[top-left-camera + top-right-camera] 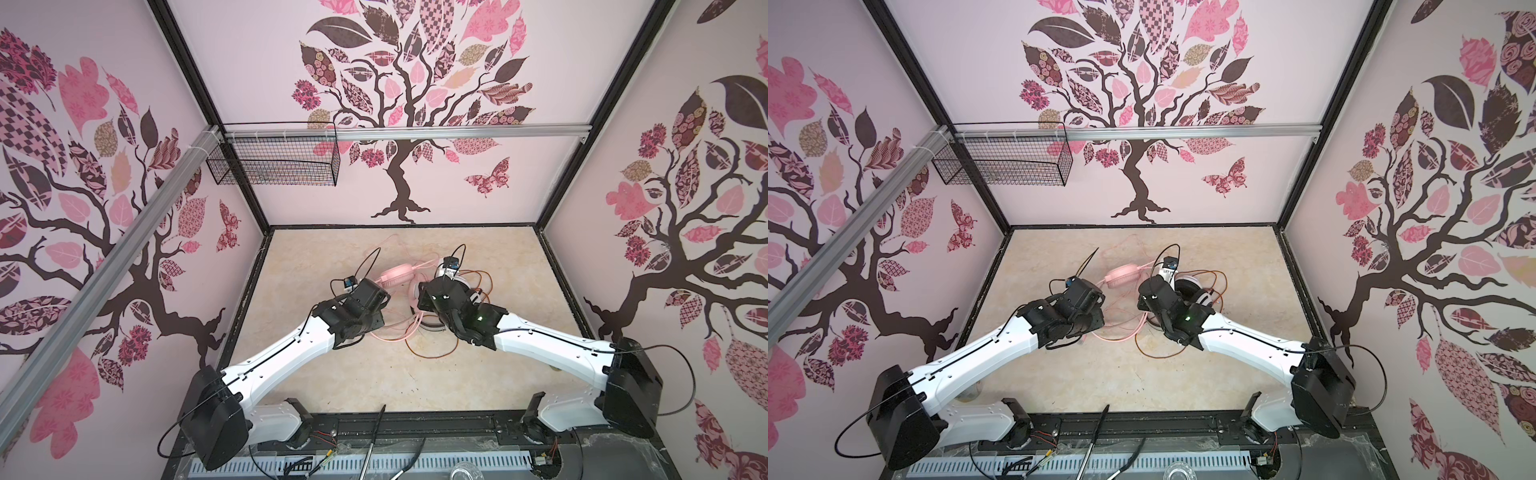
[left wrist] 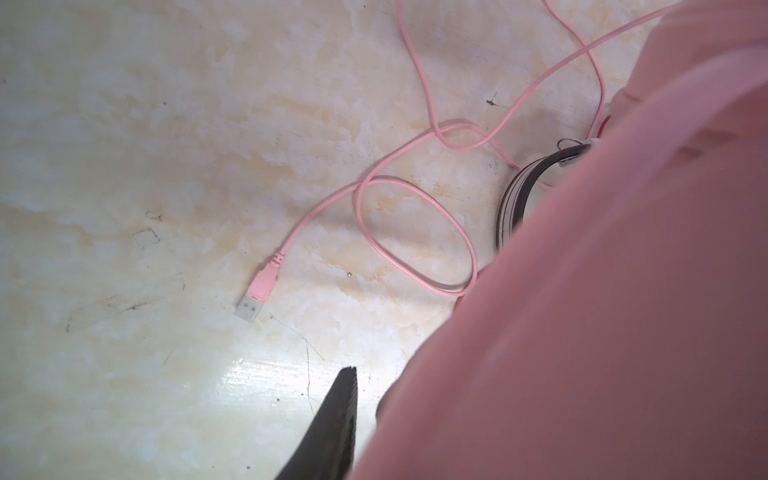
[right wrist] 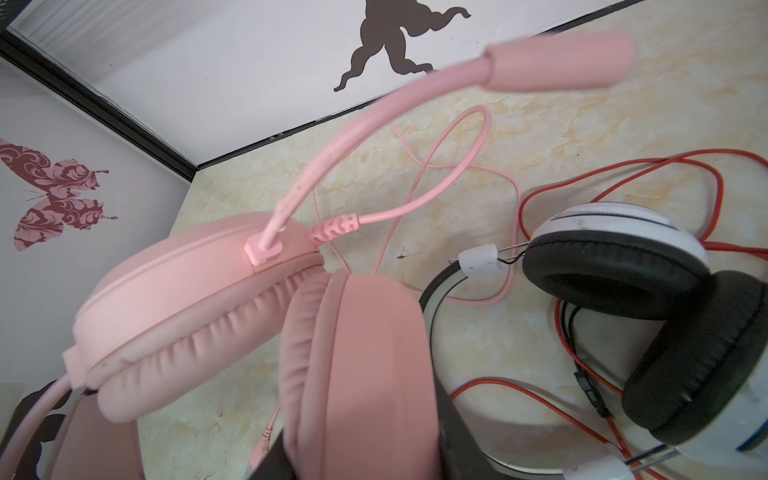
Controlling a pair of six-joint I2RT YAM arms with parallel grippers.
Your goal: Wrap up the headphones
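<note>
The pink headphones (image 1: 395, 276) (image 1: 1121, 276) are lifted off the marble table, between my two arms. My right gripper (image 3: 361, 449) is shut on one pink earcup (image 3: 357, 374); the other cup (image 3: 199, 299) and the microphone boom (image 3: 561, 62) stick out beyond it. The white-and-black headphones (image 3: 623, 270) (image 1: 1196, 293) lie on the table beside them, with their orange-red cord (image 3: 623, 170) (image 1: 432, 353) looped loosely. My left gripper (image 2: 368, 386) is close against the pink headset (image 2: 602, 311), which hides one finger. The pink cord (image 2: 415, 232) and its USB plug (image 2: 257, 297) lie loose on the table.
A black wire basket (image 1: 274, 162) hangs from an aluminium rail on the back wall. Patterned walls and a black frame (image 1: 249, 291) close in the table on three sides. The arm bases and loose cables (image 1: 374, 440) sit along the front edge.
</note>
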